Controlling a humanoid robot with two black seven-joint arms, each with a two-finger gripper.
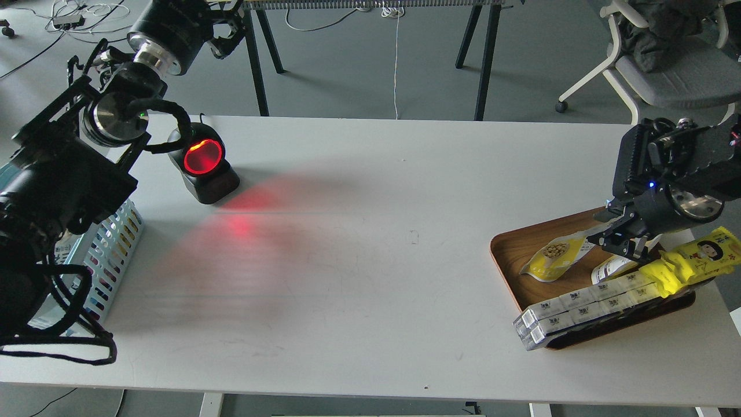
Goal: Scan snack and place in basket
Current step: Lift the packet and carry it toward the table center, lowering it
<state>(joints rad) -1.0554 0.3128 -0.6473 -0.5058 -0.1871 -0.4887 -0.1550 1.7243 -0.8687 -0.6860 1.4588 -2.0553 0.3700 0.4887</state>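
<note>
Snack (554,255): lying flat in the brown wooden tray (509,246) at the far right, yellow-and-white face up, right gripper (615,236) pinching its upper right corner.

Going left to right. Left arm rising along the left edge, its gripper (223,29) small and dark at the top, impossible to tell whether open or closed. Sitting beneath that arm, the light blue basket (116,243), only its slotted side showing. Standing just beside it, a black scanner (202,164), glowing red and throwing a red patch across the white table (370,260). Lying well apart from both, the tray, also carrying a long yellow packet (694,260) and a strip of clear-wrapped packs (579,307).

Judging the pouch light, soft and crinkly, likely slippery on its film and apt to flop; holding by the sealed top edge looking firmest.

Spreading around the table, grey floor, loose cables, black trestle legs and a grey office chair (666,63) at the back right.
</note>
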